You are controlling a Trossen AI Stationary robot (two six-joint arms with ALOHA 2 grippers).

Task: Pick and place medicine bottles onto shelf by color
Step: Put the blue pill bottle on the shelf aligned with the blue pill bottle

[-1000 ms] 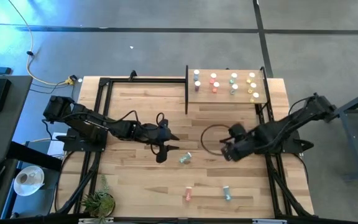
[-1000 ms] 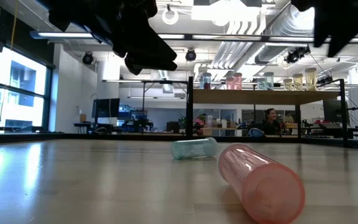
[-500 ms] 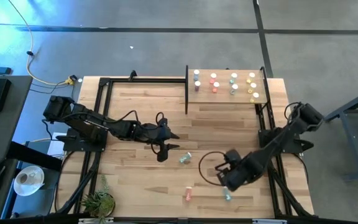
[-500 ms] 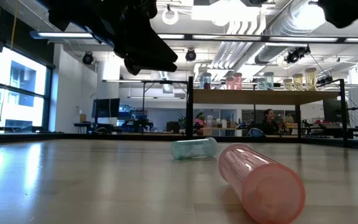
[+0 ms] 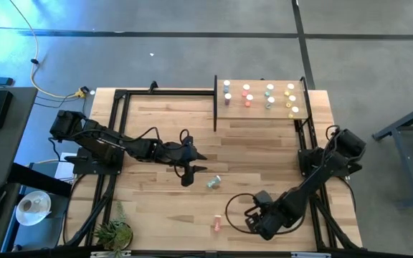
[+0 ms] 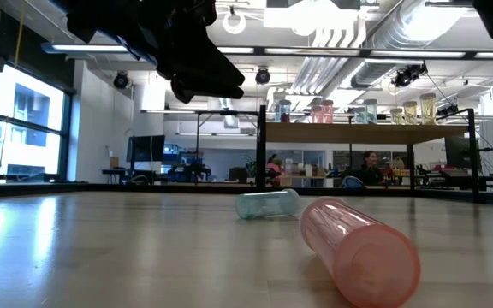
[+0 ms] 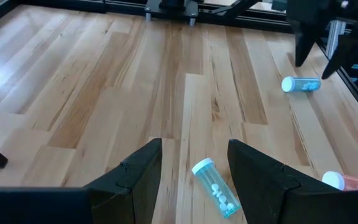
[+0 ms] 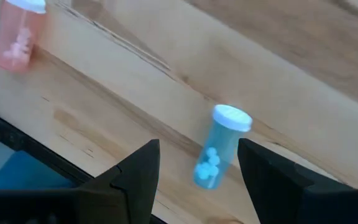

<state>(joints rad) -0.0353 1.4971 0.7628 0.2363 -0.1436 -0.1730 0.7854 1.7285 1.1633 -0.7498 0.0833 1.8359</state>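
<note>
Left gripper point(image 5: 190, 172) mid-table, right gripper point(image 5: 259, 221) low, jaws apparently open.

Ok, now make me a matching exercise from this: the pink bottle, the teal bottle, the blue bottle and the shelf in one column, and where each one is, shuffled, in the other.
Things:
1. pink bottle
2. teal bottle
3. blue bottle
4. shelf

Places:
A. far right corner of the table, with bottles standing on it
B. lying under the open right gripper, seen between its fingers
C. lying just ahead of the open left gripper
D. lying by the table's near edge, alone

Pairs: 1-D, 2-C, 3-B, 4-A
</note>
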